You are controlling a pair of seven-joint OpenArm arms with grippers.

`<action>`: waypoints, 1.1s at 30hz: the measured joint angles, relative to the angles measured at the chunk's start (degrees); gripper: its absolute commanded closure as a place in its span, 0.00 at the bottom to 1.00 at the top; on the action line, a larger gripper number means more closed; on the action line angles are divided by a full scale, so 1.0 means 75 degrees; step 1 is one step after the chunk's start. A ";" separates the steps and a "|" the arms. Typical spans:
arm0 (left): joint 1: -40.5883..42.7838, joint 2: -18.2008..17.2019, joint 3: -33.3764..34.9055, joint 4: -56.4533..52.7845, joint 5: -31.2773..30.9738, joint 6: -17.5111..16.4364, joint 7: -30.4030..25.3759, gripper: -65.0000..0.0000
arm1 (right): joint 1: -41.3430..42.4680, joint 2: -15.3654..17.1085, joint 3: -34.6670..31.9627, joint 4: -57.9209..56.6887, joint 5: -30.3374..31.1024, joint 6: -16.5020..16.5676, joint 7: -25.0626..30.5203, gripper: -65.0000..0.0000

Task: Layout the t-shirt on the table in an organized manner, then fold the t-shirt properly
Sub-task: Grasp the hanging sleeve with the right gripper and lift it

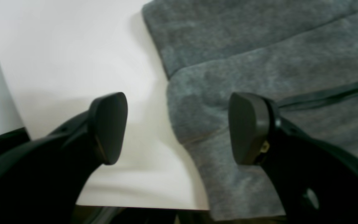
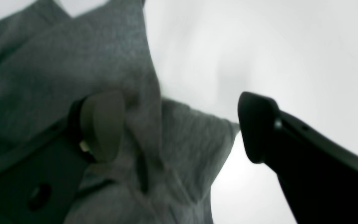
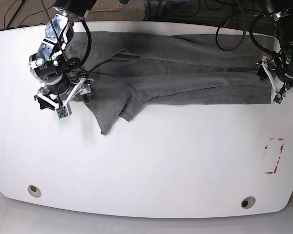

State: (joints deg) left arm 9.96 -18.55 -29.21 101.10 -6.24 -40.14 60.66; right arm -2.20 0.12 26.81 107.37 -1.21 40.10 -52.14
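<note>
Base view, table (image 3: 151, 165): white top carries everything; broad bare area toward the near edge, room enough for a spread garment.
T-shirt (image 3: 185, 78): lies along the far side as a long folded band stretched between the two arms; a sleeve or loose corner droops toward the near side below the right arm. Band is straight, so I judge it was pulled taut end to end, but layers overlap and the layout is not yet tidy.
Left gripper (image 1: 179, 127): jaws wide, nothing between them; one finger over bare table, the other over the cloth edge. Reads as a release at that end.
Right gripper (image 2: 179, 127): jaws wide, empty; cloth bunches beside and under one finger, not pinched.
Next, by judgement: regrasp to open the overlapped layers flat.
</note>
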 measured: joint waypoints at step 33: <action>-0.0420 -0.0070 -0.0041 0.0364 -0.0003 0.0000 -0.0003 0.29 | 0.2046 -0.0382 0.0017 -0.3931 -0.0017 -0.0023 0.0338 0.17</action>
State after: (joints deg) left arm 6.81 -19.07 -29.52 103.83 -6.26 -40.14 60.64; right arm 13.15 -2.74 26.94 77.89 -1.34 39.92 -49.60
